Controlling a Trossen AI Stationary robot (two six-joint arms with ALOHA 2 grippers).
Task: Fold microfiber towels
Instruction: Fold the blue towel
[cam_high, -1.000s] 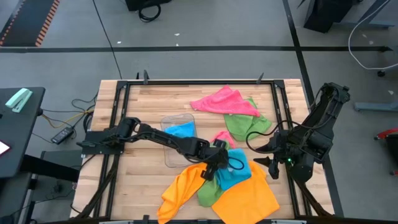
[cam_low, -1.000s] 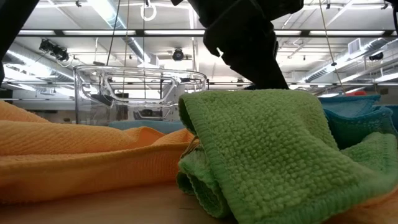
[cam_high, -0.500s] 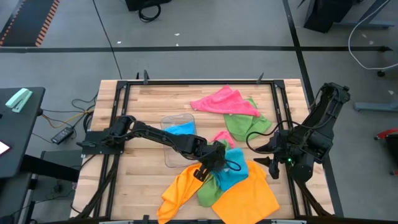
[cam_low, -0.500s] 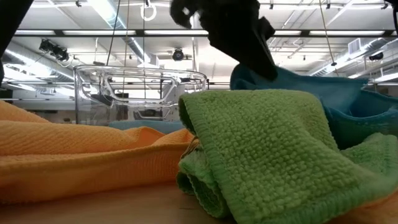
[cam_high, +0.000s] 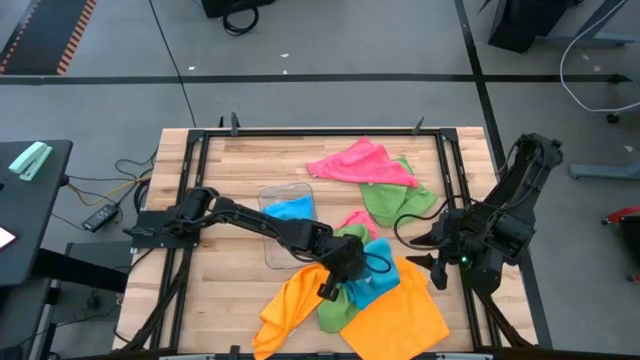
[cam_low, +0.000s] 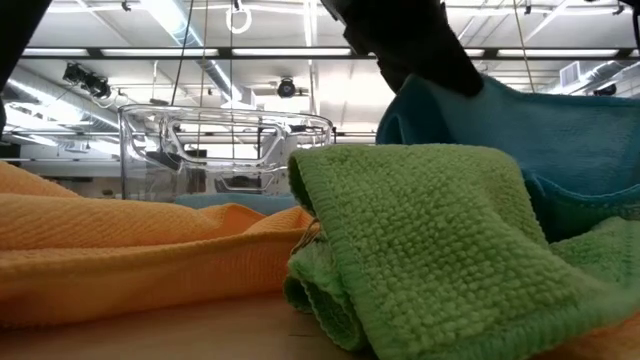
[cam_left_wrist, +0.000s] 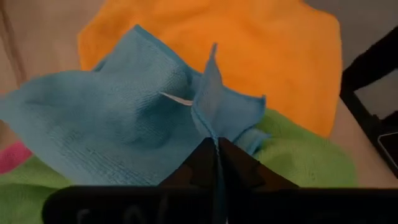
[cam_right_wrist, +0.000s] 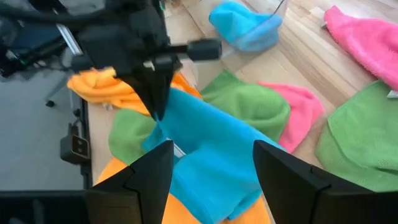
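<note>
- Several towels lay heaped at the near middle of the table (cam_high: 225, 160): a blue towel (cam_high: 378, 272) on top of an orange towel (cam_high: 400, 312) and a crumpled green towel (cam_high: 335, 308), with a pink towel (cam_high: 357, 162) and another green one (cam_high: 388, 200) farther back.
- One more blue cloth sat in a clear tray (cam_high: 272, 250) at mid-table.
- The left gripper (cam_high: 333, 283) was clenched on one corner of the blue towel, lifting that corner clear of the pile; the left wrist view showed the edge pinched thin between its tips (cam_left_wrist: 214, 163).
- The right gripper (cam_high: 432, 262) waited at the right edge with its fingers (cam_right_wrist: 146, 177) spread, holding nothing.
- The blue towel looked light, soft and floppy: it hung in folds from the pinch and would likely sag wherever unsupported. It seemed grippy, not slick, so it could drag on the cloths beneath it.
- A sound hold would be at a hemmed corner, with a second corner taken along the same edge to stretch it flat.
- It was bunched, so no clear long axis showed; it draped from the raised corner down toward the far right.
</note>
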